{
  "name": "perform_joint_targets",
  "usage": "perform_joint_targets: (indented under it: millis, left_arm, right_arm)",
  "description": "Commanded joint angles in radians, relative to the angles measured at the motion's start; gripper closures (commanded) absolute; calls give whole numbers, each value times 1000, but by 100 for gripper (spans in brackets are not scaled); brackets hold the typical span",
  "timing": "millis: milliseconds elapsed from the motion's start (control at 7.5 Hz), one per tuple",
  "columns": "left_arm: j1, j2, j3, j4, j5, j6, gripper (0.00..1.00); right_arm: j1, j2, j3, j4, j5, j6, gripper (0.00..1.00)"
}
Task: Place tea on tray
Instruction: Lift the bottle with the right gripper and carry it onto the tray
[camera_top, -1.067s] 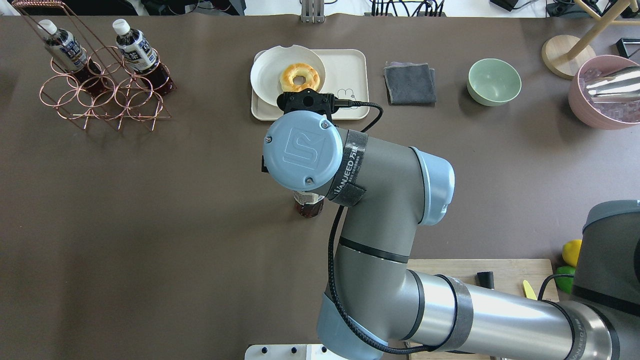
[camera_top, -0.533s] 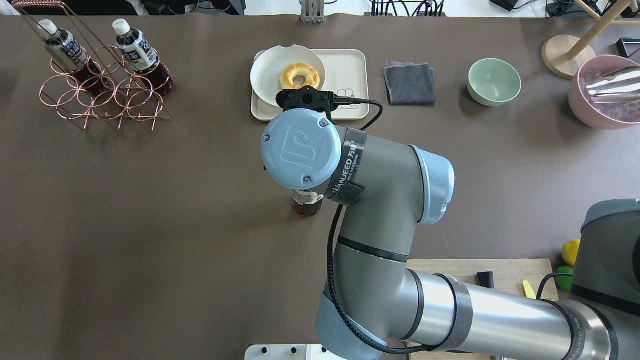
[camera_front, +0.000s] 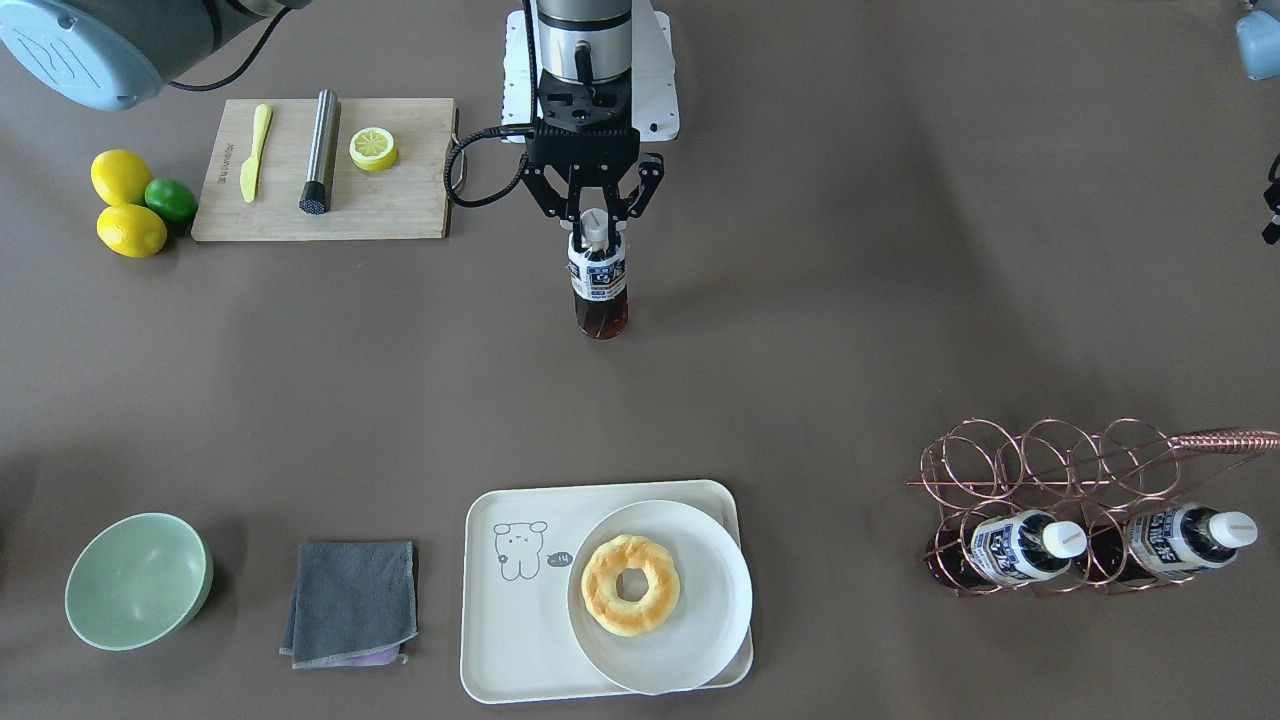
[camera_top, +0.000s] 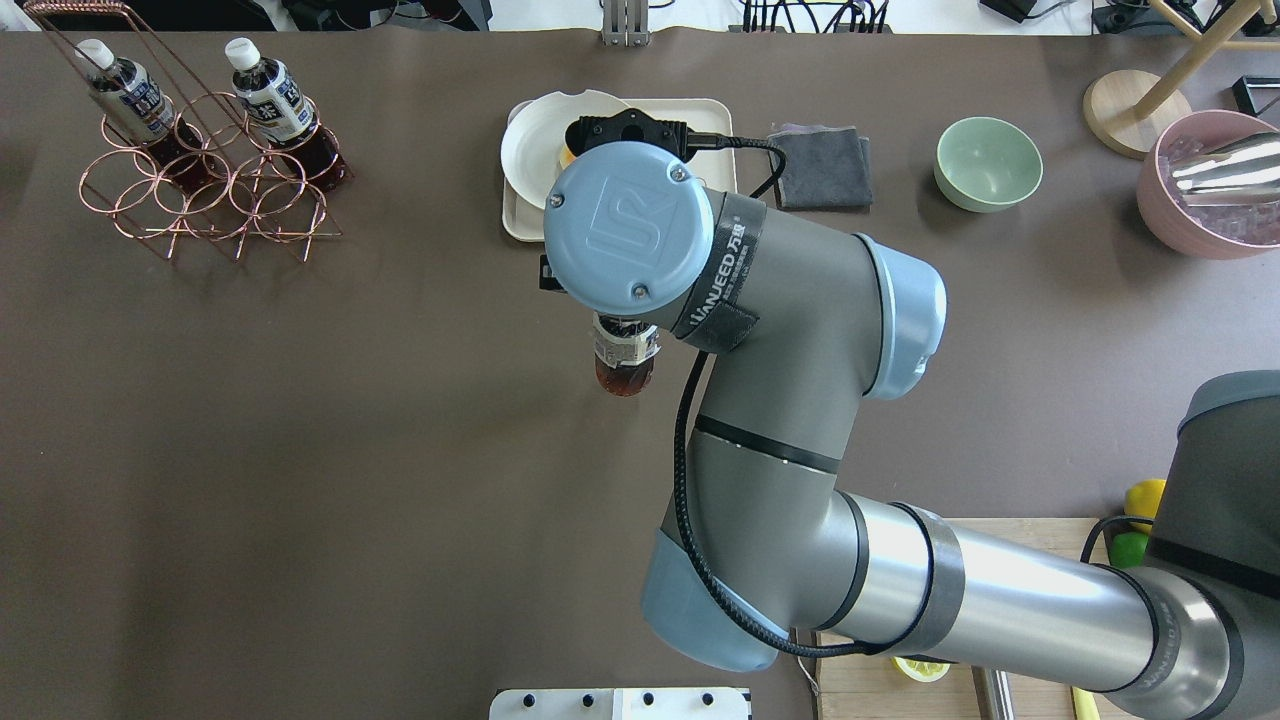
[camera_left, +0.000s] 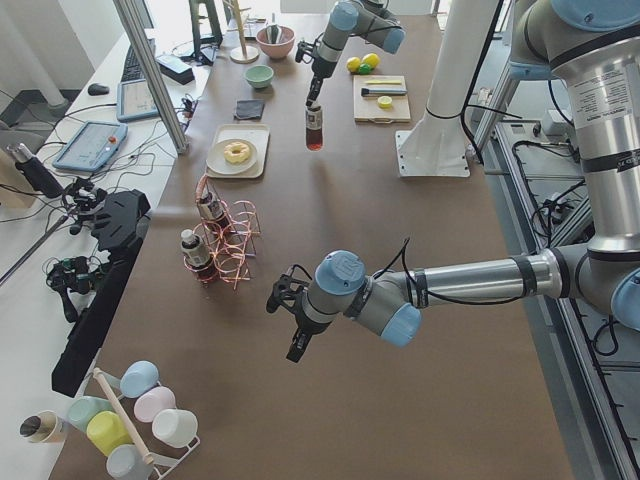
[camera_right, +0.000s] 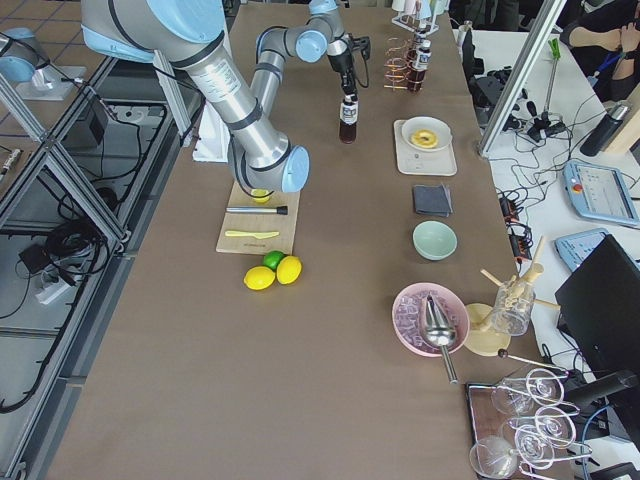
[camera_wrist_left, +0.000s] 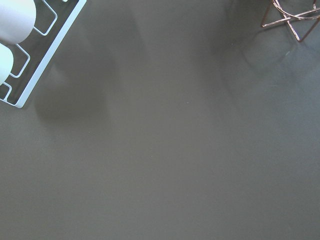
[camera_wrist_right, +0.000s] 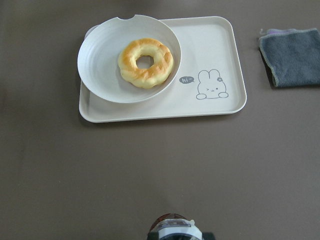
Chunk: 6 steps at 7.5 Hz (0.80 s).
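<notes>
My right gripper (camera_front: 596, 224) is shut on the white cap of a tea bottle (camera_front: 599, 285), which hangs upright over the brown table, well short of the tray. In the overhead view the wrist hides the gripper and only the bottle's lower part (camera_top: 622, 358) shows. The bottle's top shows at the bottom edge of the right wrist view (camera_wrist_right: 174, 231). The cream tray (camera_front: 510, 640) with its cartoon drawing lies across the table, also in the right wrist view (camera_wrist_right: 210, 50). My left gripper (camera_left: 296, 342) hovers over bare table; I cannot tell whether it is open.
A white plate (camera_front: 700, 610) with a doughnut (camera_front: 630, 585) fills half of the tray. Two more tea bottles (camera_front: 1010, 550) lie in a copper wire rack (camera_front: 1050, 460). A grey cloth (camera_front: 350, 600) and a green bowl (camera_front: 135, 580) lie beside the tray. A cutting board (camera_front: 400, 210) is near the robot.
My right arm has carried the bottle away from the robot, toward the tray. Its wrist now covers part of the plate and tray in the overhead view.
</notes>
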Motion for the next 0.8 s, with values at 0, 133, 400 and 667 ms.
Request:
perform_joint_targets:
  millis: [0, 133, 400, 667]
  left_arm:
    - [0, 0, 0, 1, -2, -2, 0]
    - [0, 2, 1, 0, -21, -3, 0]
    - [-17, 2, 0, -2, -23, 1, 0]
    - [-18, 0, -8, 0, -21, 1, 0]
  right_arm:
    - [131, 4, -20, 2, 34, -114, 100]
    - [191, 9, -63, 20, 80, -157, 100]
    - [298, 87, -268, 133, 144, -208, 100]
    - [354, 144, -513, 314, 187, -240, 100]
